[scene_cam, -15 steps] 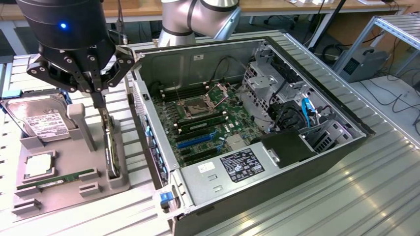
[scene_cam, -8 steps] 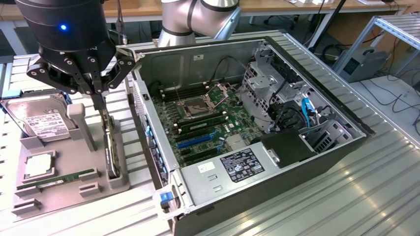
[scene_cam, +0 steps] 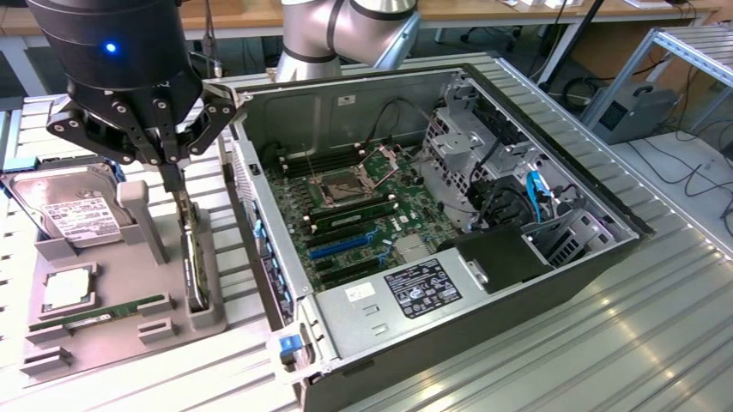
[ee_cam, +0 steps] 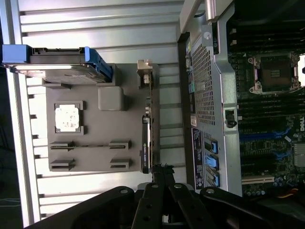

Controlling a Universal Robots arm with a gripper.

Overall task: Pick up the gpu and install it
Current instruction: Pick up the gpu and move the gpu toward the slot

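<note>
The gpu [scene_cam: 197, 257] is a thin dark card standing on edge in a slot along the side of the grey holder [scene_cam: 115, 322] nearest the computer case. In the wrist view the gpu [ee_cam: 146, 143] shows its dark body, with a silver-beige bracket [ee_cam: 144, 71] at one end. My gripper [scene_cam: 172, 178] hangs well above the card's near half, its thin fingers pressed together and holding nothing. The gripper [ee_cam: 162, 169] tips also appear beside the card in the wrist view. The motherboard [scene_cam: 355, 215] lies exposed inside the open case [scene_cam: 550, 257], with blue slots [scene_cam: 342, 246].
On the holder [ee_cam: 95, 164] sit a silver hard drive [scene_cam: 71, 210] with a white label, a square chip [scene_cam: 69, 287] and a narrow green RAM stick [scene_cam: 101, 315]. The case's wall [ee_cam: 209, 81] stands close beside the holder. A ribbed metal table [scene_cam: 596, 343] carries everything.
</note>
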